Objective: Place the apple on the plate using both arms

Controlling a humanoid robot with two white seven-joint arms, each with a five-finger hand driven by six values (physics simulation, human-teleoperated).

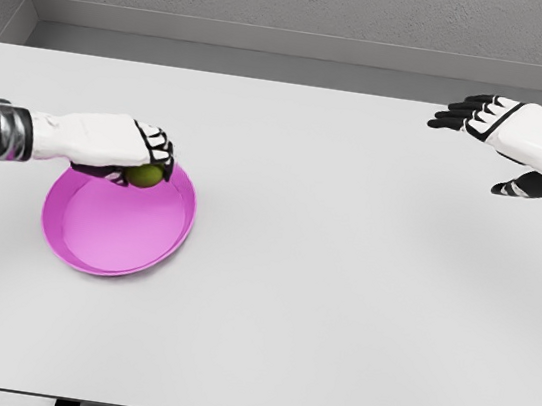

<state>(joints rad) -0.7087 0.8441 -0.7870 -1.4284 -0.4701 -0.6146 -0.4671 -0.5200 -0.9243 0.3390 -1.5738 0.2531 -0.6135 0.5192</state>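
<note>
Over the far edge of the pink plate (pixel 104 240), a green apple (pixel 144 175) is held by the left hand (pixel 122 147), whose black-tipped fingers (pixel 158 143) are curled down around the top of the fruit. Only the lower part of the apple is seen beneath the hand; whether it touches the plate cannot be told. The plate is set on the left side of the white table (pixel 339 293). At the far right, well apart from the plate, the right hand (pixel 522 142) is held above the table with its 4 fingers stretched out flat and its thumb spread, and nothing is gripped by it.
</note>
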